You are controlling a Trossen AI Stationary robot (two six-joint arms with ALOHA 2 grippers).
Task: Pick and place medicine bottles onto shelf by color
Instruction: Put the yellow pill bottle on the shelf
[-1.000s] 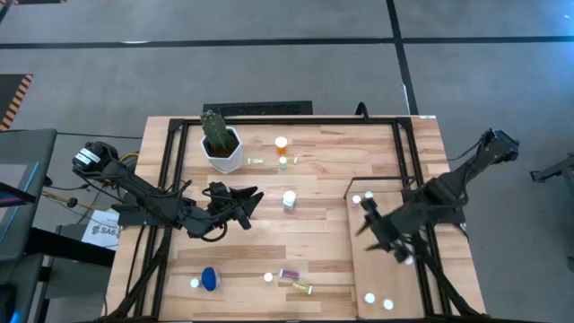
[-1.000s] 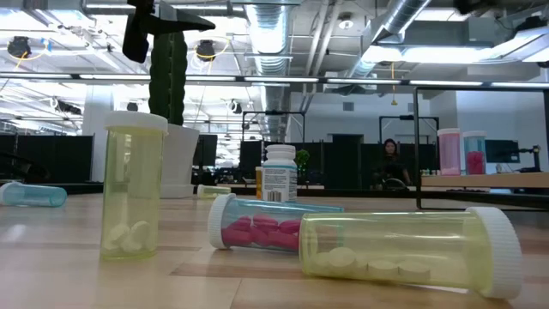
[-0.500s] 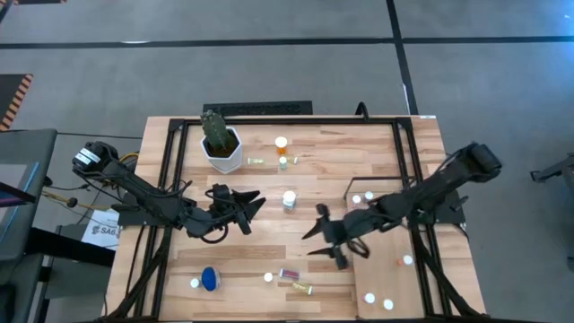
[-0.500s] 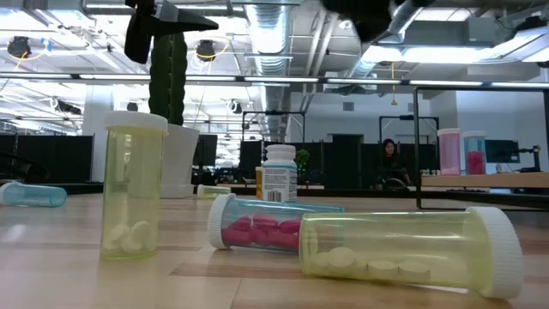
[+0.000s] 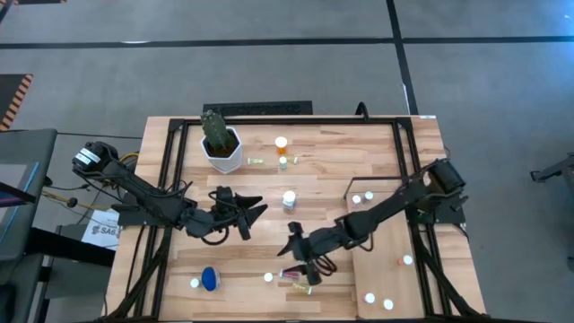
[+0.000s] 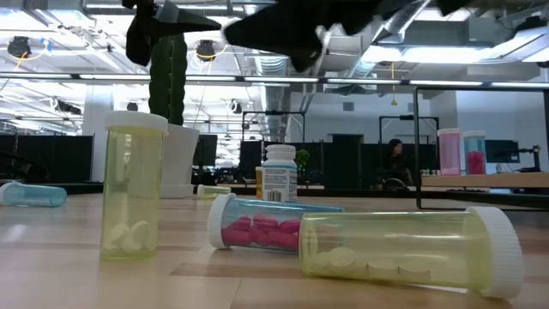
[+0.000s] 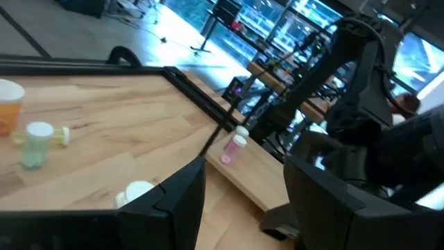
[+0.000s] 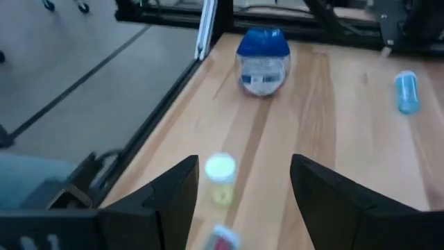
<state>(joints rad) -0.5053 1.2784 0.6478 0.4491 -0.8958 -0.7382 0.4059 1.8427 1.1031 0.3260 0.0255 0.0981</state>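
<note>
My right gripper (image 5: 294,254) is open and empty above the table's near middle, just over a lying pink bottle (image 5: 289,274) and a lying yellow-green bottle (image 5: 300,287). Its wrist view shows an upright yellow-green bottle (image 8: 220,177) between the open fingers, with a blue-capped jar (image 8: 261,59) and a teal vial (image 8: 406,90) beyond. My left gripper (image 5: 247,213) is open and empty left of a white bottle (image 5: 289,199). The pale shelf (image 5: 386,242) lies at the right with several white-capped bottles standing on it (image 5: 369,195).
A white pot with a cactus (image 5: 221,144) stands at the far left. An orange bottle (image 5: 281,144) and a small green one (image 5: 283,161) stand near it. A black frame rail (image 5: 405,170) runs beside the shelf. Bare tabletop lies between the two grippers.
My right gripper has swung from over the shelf toward the table's left and near edge, staying open, and now hangs over the pink and yellow-green lying bottles. No bottle has moved.
</note>
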